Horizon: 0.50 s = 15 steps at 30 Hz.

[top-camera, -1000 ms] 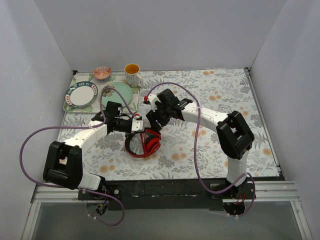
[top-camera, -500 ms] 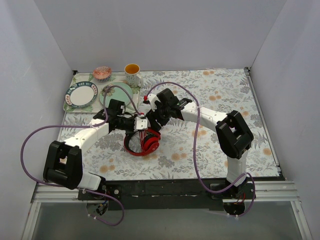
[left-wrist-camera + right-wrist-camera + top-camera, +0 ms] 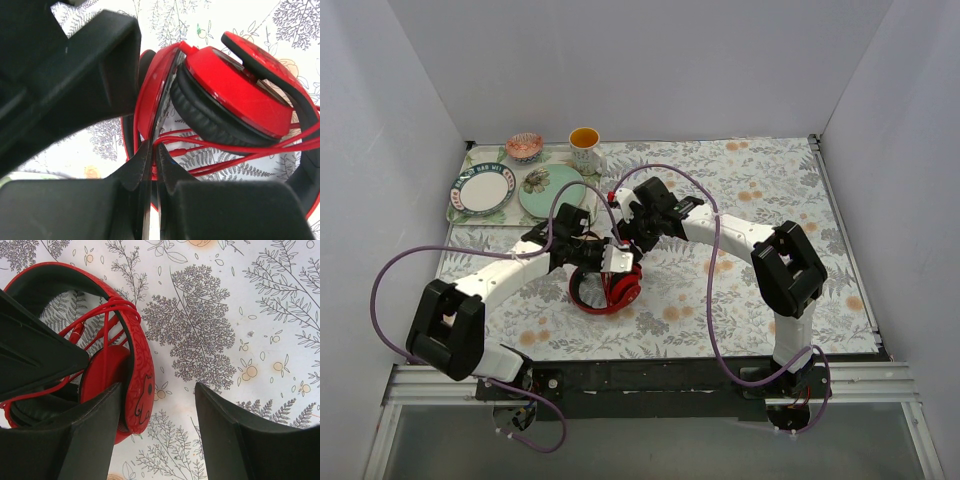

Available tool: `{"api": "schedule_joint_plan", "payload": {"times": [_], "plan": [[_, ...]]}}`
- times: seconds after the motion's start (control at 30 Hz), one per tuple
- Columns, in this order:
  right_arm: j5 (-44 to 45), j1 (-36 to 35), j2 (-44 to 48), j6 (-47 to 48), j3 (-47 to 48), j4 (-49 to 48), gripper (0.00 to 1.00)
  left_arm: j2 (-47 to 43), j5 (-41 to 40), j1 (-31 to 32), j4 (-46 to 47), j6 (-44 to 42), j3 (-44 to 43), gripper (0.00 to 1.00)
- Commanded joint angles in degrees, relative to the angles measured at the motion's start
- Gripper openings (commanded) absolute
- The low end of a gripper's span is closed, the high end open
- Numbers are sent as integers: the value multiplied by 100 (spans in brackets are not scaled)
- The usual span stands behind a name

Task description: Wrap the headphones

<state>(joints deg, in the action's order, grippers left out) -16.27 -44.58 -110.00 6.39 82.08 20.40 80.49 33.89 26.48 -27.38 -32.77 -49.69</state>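
Observation:
The red headphones [image 3: 605, 291] lie folded on the flowered tablecloth at the middle. In the left wrist view an earcup [image 3: 235, 95] and the headband [image 3: 152, 90] fill the frame, with loops of the thin red cable [image 3: 225, 147] across them. My left gripper [image 3: 152, 146] is shut on a strand of that cable; it sits just over the headphones [image 3: 616, 266]. My right gripper [image 3: 157, 386] is open and straddles the patterned headband [image 3: 140, 375], which has cable [image 3: 107, 307] wound round it. It hovers at the headphones' far side [image 3: 626, 238].
A tray [image 3: 455, 212] at the back left holds a blue-rimmed plate [image 3: 483, 187], a green plate [image 3: 548, 190] and a pink bowl [image 3: 524, 146]. A cup [image 3: 584, 146] stands on its back right corner. Purple arm cables loop over the table.
My left gripper has turned and come down a little over the headphones, with the cable in it. The right gripper has barely moved.

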Motion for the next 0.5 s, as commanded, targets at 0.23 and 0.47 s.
{"api": "schedule_joint_plan", "payload": {"times": [0.23,0.47], "plan": [[-25,-25,-233,64,80,341,67,46,81,270,-259,377,-726,0],[10,-25,-163,99,36,341,67,55,-454,270,-338,184,-629,0]]}}
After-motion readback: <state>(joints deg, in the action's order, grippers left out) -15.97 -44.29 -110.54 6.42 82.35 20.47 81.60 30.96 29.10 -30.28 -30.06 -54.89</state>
